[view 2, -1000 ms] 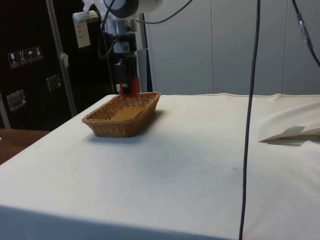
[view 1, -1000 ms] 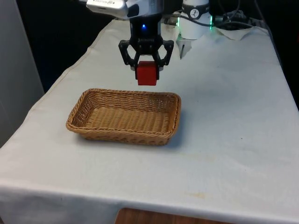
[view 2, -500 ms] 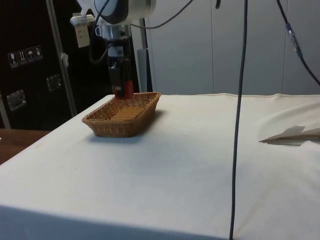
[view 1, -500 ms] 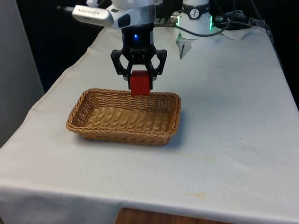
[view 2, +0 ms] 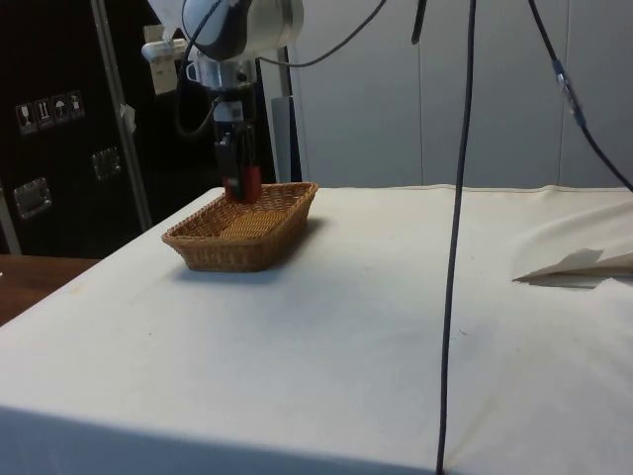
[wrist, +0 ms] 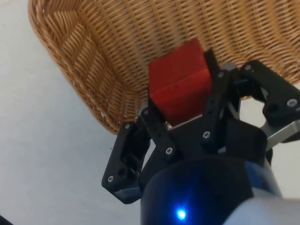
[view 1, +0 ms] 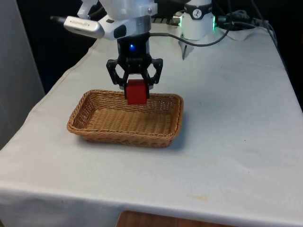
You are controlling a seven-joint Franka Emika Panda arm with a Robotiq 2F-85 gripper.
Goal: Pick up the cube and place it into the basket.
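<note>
The fingers (wrist: 154,126) of the gripper (view 1: 136,86) are clamped on the red cube (view 1: 136,91), held in the air over the far rim of the basket (view 1: 90,133), toward its 12 o'clock edge in the front view. The pick is done; what is left is to bring the cube over the basket's floor and let go. From the side view the gripper (view 2: 237,184) hides most of the cube (view 2: 251,183), and its height above the weave is hard to judge.
</note>
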